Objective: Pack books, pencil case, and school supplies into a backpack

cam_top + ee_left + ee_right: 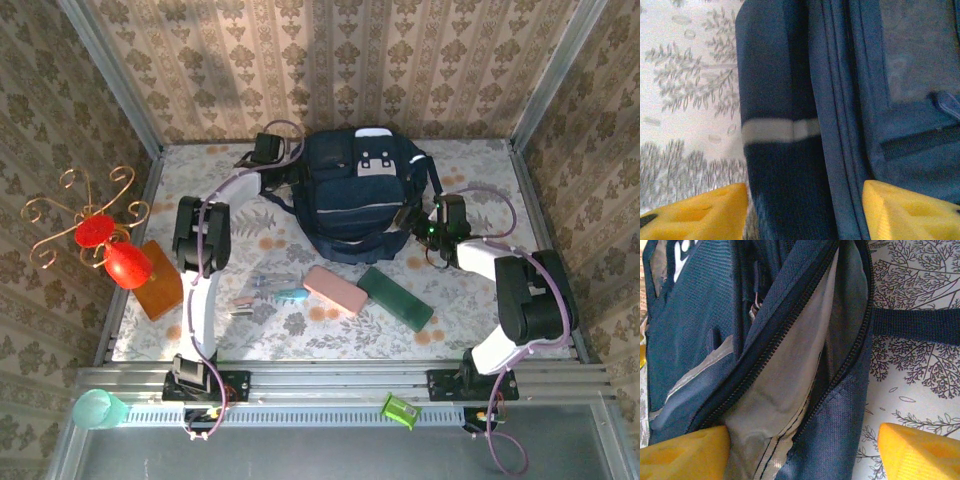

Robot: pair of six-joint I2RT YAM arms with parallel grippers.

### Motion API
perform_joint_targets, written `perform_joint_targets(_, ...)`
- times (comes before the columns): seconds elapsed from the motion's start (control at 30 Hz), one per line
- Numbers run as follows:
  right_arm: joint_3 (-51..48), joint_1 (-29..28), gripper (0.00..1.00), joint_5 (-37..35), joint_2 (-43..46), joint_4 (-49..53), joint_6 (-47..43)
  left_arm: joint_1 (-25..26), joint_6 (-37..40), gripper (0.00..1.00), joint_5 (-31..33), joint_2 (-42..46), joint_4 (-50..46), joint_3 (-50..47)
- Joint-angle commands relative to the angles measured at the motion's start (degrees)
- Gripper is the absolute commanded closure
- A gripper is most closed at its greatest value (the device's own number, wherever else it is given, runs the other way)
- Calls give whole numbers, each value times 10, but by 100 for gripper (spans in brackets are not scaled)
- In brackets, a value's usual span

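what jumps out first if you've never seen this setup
The big navy backpack at the table's middle back, its zip gaping on grey lining in the right wrist view. Next, the red ornament with curly gold wire arms at the left edge, and the pink pencil case lying just in front of the backpack.

"Where is the top camera?"

"High up behind both arms. It looks down on the whole table (480, 320), from far away."

"And the left wrist one?"

"Very close to the side of the backpack (358, 195). It looks past the left yellow fingertips (695, 215)."

"The right wrist one?"

"Very close too. It looks into the open zip (775, 340), past the right yellow fingertips (920, 452)."

"What do they all see?"

"The backpack, and the patterned table under it."
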State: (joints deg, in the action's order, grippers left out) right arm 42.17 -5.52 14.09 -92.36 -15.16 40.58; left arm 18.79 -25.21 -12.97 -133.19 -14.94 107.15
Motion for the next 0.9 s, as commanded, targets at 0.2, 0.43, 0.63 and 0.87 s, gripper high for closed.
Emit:
perform_joint_targets(0.2,29,-1,22,6,-22,1,5,-6,26,32,53,-9,-47,12)
perform_joint_targets(0.43,27,-1,22,11,-33,-2,11,-19,2,38,-10,-53,-57,53)
perform_joint_targets(0.63,56,0,23,-4,-49,32,9,-21,-16,61,-73,-73,-35,72)
perform_joint_targets(0.87,129,-5,28,15,-101,36,20,-29,-58,92,-118,24,55,-51)
